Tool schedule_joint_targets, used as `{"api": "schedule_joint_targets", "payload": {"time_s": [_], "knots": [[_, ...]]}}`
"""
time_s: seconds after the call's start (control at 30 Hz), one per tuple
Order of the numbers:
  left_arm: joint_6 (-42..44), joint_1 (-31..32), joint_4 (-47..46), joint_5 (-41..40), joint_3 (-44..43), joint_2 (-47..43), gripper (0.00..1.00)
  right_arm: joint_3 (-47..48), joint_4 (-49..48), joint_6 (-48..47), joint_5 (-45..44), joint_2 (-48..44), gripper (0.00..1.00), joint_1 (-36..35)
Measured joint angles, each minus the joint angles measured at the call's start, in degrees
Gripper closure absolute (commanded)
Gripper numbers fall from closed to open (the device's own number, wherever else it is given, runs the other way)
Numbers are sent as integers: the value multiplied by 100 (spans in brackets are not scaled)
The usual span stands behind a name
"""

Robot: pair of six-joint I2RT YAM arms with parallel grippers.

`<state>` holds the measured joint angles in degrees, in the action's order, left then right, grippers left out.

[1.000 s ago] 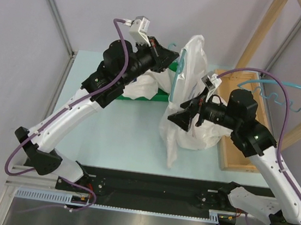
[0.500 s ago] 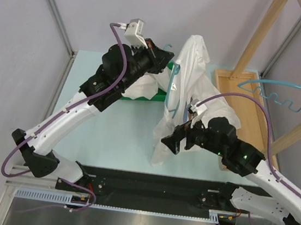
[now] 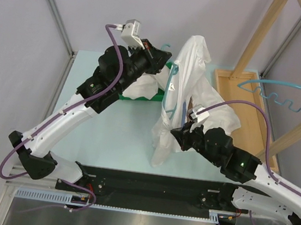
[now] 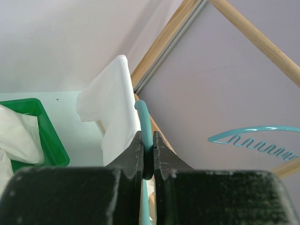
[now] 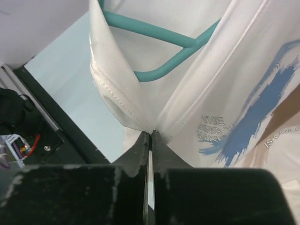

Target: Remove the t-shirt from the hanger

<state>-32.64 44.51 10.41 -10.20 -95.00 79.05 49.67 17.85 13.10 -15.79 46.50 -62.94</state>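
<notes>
Lower now, my right claw (image 5: pixel 150 137) has pinched the white printed t-shirt (image 5: pixel 201 70) near its edge; left claw (image 4: pixel 147 143) clamps the teal tubular hanger (image 4: pixel 144 121). I'd pull down slowly, hanger steady.

The t-shirt (image 3: pixel 188 95) hangs on the hanger (image 5: pixel 150 32) above the middle of the table (image 3: pixel 121 131), with a bin (image 4: pixel 49 140) holding cloth (image 4: pixel 16 138) behind it to the left. A wooden tray (image 3: pixel 247 130) lies on the table to its right, and a second hanger (image 4: pixel 255 127) hangs beyond that.

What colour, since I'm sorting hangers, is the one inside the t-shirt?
Teal; the hanger shows best in the right wrist view.
</notes>
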Motion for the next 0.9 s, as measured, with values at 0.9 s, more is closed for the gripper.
{"api": "schedule_joint_targets", "payload": {"time_s": [0.9], "knots": [[168,-4,-741,267,256,389,100,-61,483,28,940,179,100,-190]]}}
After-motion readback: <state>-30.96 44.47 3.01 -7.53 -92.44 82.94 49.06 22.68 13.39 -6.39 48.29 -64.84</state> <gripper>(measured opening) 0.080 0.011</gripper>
